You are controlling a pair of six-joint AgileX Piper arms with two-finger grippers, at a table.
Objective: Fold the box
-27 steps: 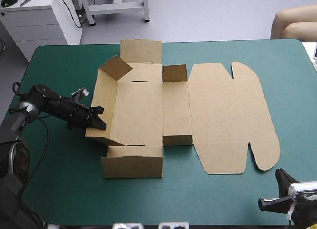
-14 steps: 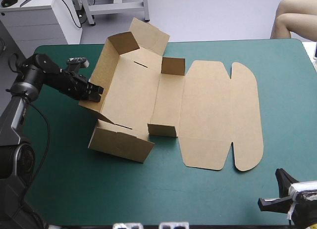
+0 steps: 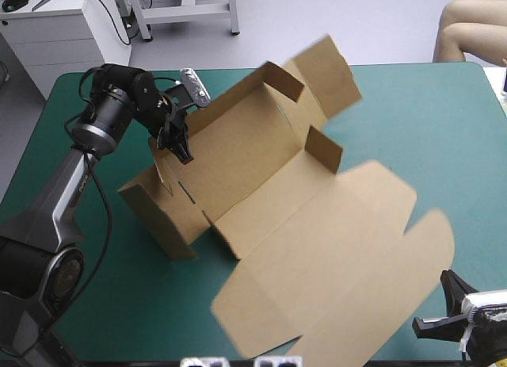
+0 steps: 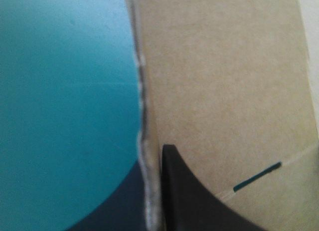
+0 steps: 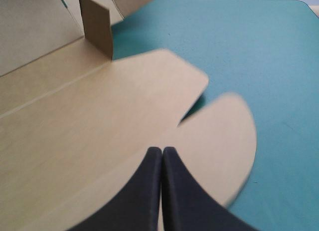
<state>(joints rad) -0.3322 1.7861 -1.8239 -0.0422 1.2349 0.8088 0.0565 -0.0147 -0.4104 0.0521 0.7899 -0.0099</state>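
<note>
The brown box (image 3: 253, 157) is tilted up and turned, its tray walls partly raised and one end wall (image 3: 154, 212) down near the table. Its flat lid (image 3: 341, 256) sweeps toward the front right corner, blurred. My left gripper (image 3: 179, 145) is shut on the tray's long wall. In the left wrist view the board's edge (image 4: 144, 161) runs between its fingers (image 4: 184, 196), with a slot (image 4: 256, 176) ahead. My right gripper (image 5: 162, 152) is shut and holds nothing. It sits low at the front right (image 3: 424, 325), with the lid's rounded flaps (image 5: 219, 136) right in front of it.
The teal-green cover (image 3: 428, 121) shows beyond the box toward the far right corner and again at the front left (image 3: 111, 296). The table's front edge runs close under the lid's flaps and my right gripper.
My left arm has swung up and toward the far side, lifting and turning the box. The lid has swept toward the front right corner. The right gripper has stayed put.
</note>
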